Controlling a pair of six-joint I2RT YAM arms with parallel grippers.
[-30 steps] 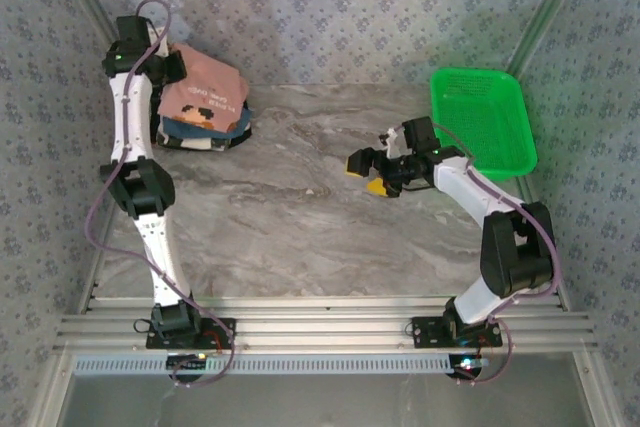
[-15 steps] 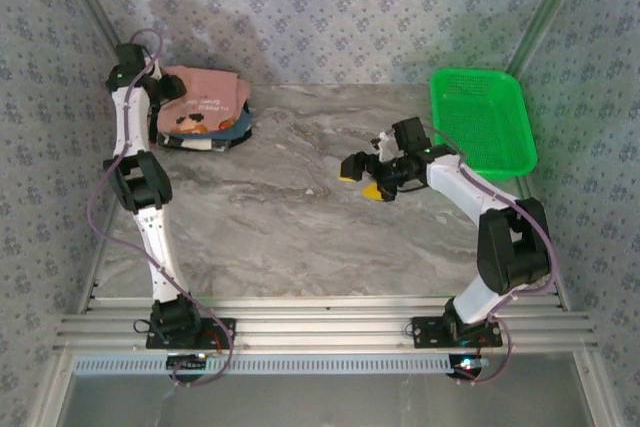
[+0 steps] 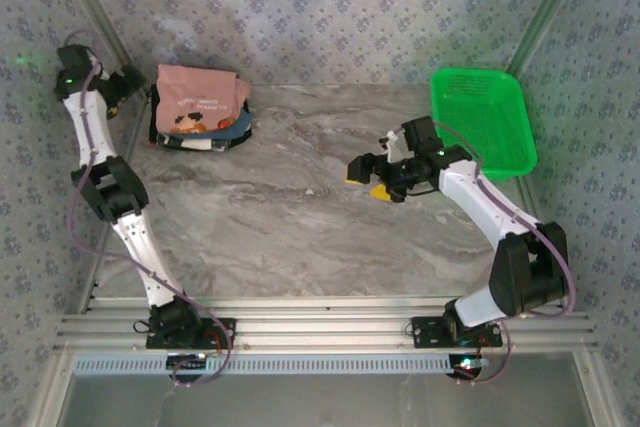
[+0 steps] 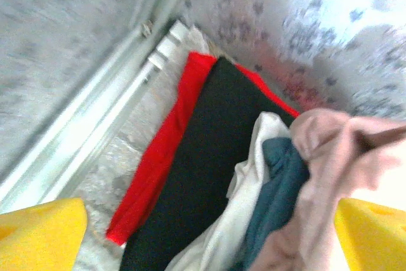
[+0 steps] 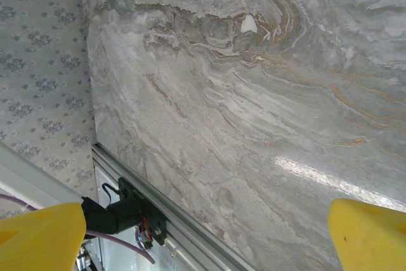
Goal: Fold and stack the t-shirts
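a: what's different from a second ago?

b: my left tool point(image 3: 132, 85) was up above the pile in the far left corner, pinching the salmon-pink cloth t-shirt point(image 3: 200, 99) with the small dark and orange print. now that arm has swung out toward the left wall and the tool stands wide, holding nothing. the shirt lies on top of the stack of folded shirts point(image 3: 205, 137), print up.

a: so it's placed?

b: i'd judge so. in the left wrist view i see the stack edge-on: a red layer point(image 4: 155, 163) lowest, then a black layer point(image 4: 203, 157), a white layer point(image 4: 238, 214) and a dark blue layer point(image 4: 282, 182). the pink is on top, its near edge a little bunched. i'd call the stacking close to done, with maybe that edge left to tidy.

a: and the right side?

b: the right tool point(image 3: 368, 177) hangs wide and empty over the middle of the bench, about where it was.

a: the surface, the room?

b: it's a grey marbled bench point(image 3: 280, 217), smooth and glossy, with the stack at far left. a green plastic mesh basket point(image 3: 480, 117) sits at far right. pale floral-patterned walls point(image 3: 350, 7) close in three sides. aluminium rails point(image 3: 320, 332) at the near edge carry both arm bases.
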